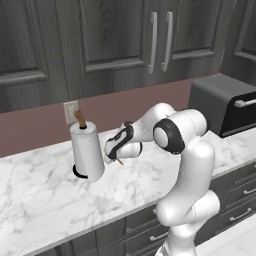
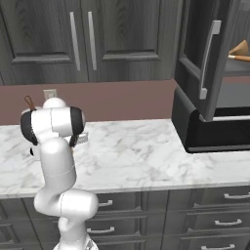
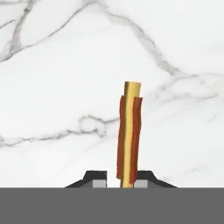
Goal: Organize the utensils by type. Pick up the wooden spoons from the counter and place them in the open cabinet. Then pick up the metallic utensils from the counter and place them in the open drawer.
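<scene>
My gripper hangs low over the white marble counter, just right of the paper-towel roll. In the hand view its fingertips flank a slim upright handle, yellow with red-brown streaks like wood, and the gripper is shut on it. This looks like a wooden spoon; its bowl is hidden. Another wooden spoon with a tan bowl lies on the shelf of the open cabinet at upper right. The metallic utensils and the drawer are out of view.
A white paper-towel roll with a brown knob stands close to the gripper's left. A black countertop oven sits at the counter's right end, under the open cabinet. Closed wall cabinets span the back, with closed drawers below.
</scene>
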